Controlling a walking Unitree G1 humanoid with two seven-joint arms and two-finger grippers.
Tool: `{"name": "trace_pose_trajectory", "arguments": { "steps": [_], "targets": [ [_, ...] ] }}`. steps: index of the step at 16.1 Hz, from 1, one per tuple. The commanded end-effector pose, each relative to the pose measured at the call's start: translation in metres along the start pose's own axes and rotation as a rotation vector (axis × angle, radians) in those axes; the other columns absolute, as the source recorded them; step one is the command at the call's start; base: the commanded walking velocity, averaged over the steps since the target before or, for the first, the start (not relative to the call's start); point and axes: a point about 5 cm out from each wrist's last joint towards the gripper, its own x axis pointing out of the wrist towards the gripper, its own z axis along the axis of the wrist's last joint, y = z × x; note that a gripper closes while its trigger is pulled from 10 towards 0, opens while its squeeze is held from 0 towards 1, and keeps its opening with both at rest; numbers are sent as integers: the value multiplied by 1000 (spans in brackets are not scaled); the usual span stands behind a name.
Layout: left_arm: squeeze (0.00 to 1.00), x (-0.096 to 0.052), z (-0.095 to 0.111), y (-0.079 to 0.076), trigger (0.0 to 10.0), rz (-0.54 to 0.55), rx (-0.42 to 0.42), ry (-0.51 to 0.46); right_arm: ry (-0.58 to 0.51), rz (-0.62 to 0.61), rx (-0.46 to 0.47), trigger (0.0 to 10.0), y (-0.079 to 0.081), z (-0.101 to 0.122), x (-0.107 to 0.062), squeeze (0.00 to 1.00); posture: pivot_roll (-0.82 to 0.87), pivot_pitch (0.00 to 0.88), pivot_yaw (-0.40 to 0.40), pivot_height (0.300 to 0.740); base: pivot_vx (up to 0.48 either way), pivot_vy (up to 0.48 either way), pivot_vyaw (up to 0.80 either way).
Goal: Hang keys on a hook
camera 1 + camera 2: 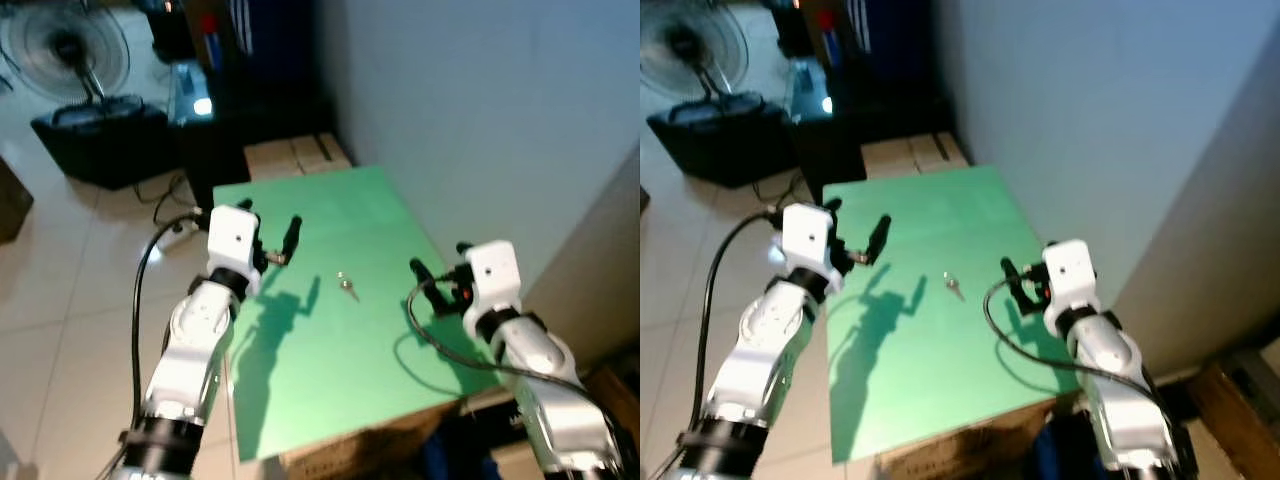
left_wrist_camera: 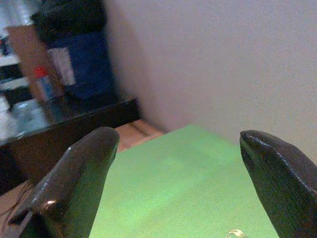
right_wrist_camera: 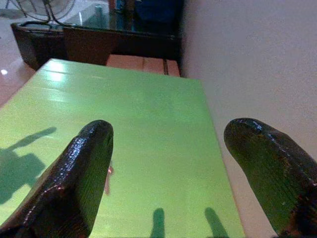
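Note:
A small set of keys (image 1: 346, 285) lies near the middle of the green table top (image 1: 330, 350); the same keys (image 1: 953, 286) show in the right eye view, and their ring peeks in at the left wrist view's edge (image 2: 235, 233). My left gripper (image 1: 270, 231) hovers open over the table's left side, left of the keys. On the right side, my right gripper (image 1: 432, 285) is open too, a little right of the keys, well above the table. Both hold nothing. I see no hook.
A pale wall (image 1: 480, 110) runs along the table's right side. Cardboard boxes (image 1: 295, 155) sit behind the table. A fan (image 1: 65, 45), a black case (image 1: 100, 135) and dark furniture (image 1: 215, 110) stand on the tiled floor at the back left.

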Motion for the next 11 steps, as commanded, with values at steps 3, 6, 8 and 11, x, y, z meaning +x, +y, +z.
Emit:
{"name": "trace_pose_trajectory", "arguments": {
  "steps": [3,6,8,11],
  "targets": [
    [0,-5,0,9,10000,19,37,25,-19,-41,43,10000,-6,2,17,0,-85,23,61,740,0,0,0],
    [0,-5,1,18,10000,-28,56,38,5,-44,37,10000,-17,-7,44,0,-46,47,51,740,0,0,0],
    [0,-1,6,20,10000,-56,42,32,5,-15,40,10000,-19,-6,54,0,-9,51,32,740,0,0,0],
    [0,4,5,10,10000,-227,82,47,53,64,25,10000,-16,-17,72,0,50,97,27,740,0,0,0]
  ]
}}
